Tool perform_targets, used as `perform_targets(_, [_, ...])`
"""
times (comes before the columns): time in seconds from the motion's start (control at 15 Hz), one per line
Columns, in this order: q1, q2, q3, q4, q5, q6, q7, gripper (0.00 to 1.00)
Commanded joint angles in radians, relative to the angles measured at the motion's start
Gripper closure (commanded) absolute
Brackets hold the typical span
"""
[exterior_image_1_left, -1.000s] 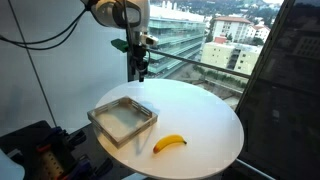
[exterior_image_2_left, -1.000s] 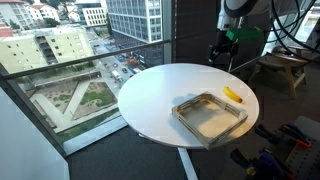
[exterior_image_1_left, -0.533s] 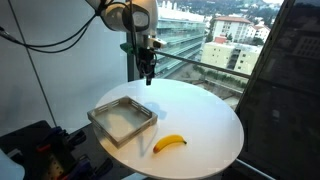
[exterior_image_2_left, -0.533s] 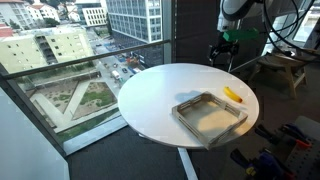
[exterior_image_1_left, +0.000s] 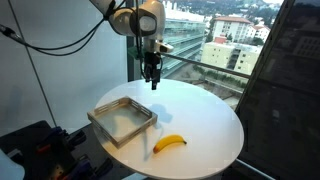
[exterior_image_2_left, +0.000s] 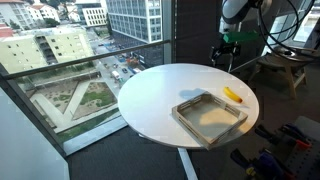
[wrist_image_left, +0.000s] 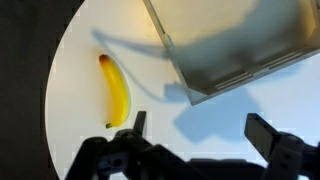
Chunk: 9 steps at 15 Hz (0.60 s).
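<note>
End effector (exterior_image_1_left: 152, 85) hangs clear above the bench (exterior_image_1_left: 200, 110), over its rim at about 11 o'clock in an exterior view. Jaws stand fully apart and hold nothing; the wrist view shows both fingers (wrist_image_left: 137, 125) with bare bench between them. Banana (exterior_image_1_left: 169, 144) lies flat and alone near the rim at 6 o'clock, well apart from the end effector. Tray (exterior_image_1_left: 108, 106) sits at 9 o'clock, near the banana but not touching it. In the wrist view the banana (wrist_image_left: 117, 90) is at about 10 o'clock from the end effector (wrist_image_left: 200, 135), its long axis running roughly 12 to 6, and the tray (wrist_image_left: 250, 72) wall fills 12 to 2. My judgement: if the banana is your target, travel across at this height first so you pass clear of the tray wall, and only come down once the fruit sits midway between the fingers. Turn the wrist so the jaws close across the short width at the thick middle, not along the curve. Lower slowly, stop just short of the bench, and close gently: the fruit likely bruises and may roll on its curve.
</note>
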Motion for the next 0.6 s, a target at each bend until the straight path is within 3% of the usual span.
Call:
perform_targets(0.0, [-0.017,0.025,-0.005,0.033,0.003,-0.011,-0.038,0.00])
perform_targets(0.53, [-0.053,0.057,-0.009,0.042,0.013,0.016,-0.170,0.00])
